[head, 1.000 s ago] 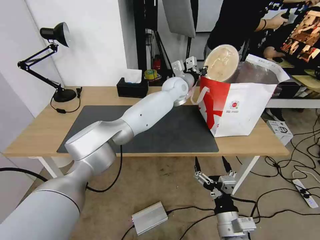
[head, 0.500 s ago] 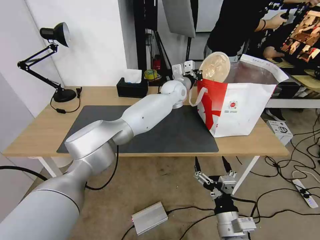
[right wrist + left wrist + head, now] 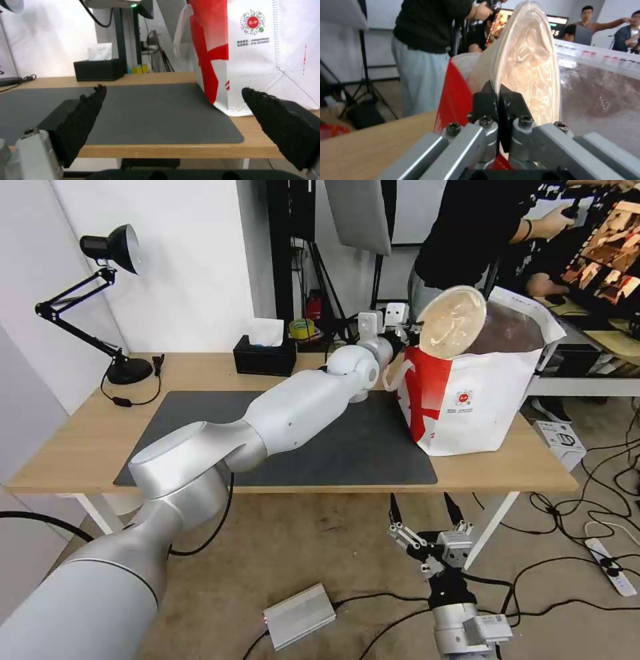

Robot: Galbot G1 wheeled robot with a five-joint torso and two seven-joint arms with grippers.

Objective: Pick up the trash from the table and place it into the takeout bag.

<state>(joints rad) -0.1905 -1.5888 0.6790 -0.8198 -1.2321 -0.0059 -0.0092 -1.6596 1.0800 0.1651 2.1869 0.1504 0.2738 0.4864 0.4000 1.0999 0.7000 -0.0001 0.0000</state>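
Note:
My left gripper (image 3: 409,327) is stretched out to the takeout bag (image 3: 480,403) and is shut on the rim of the beige bowl (image 3: 452,321). The bowl stands tilted on edge over the bag's near red wall, partly inside the open top. The left wrist view shows the black fingers (image 3: 485,101) pinching the bowl (image 3: 530,62), with the silver lining (image 3: 603,95) behind it. My right gripper (image 3: 423,507) hangs open below the table's front edge. In its own view the right gripper (image 3: 173,100) faces the mat (image 3: 150,112) and the bag (image 3: 266,50).
The bag stands at the right end of the table (image 3: 80,440), partly on the dark mat (image 3: 333,447). A black tissue box (image 3: 265,355) and a desk lamp (image 3: 110,250) stand at the back. Cables and a power brick (image 3: 299,615) lie on the floor.
My left gripper has carried the bowl to the right and a little down, farther over the bag's opening. The right side of the bag's top has shifted a little left. The right arm has not moved.

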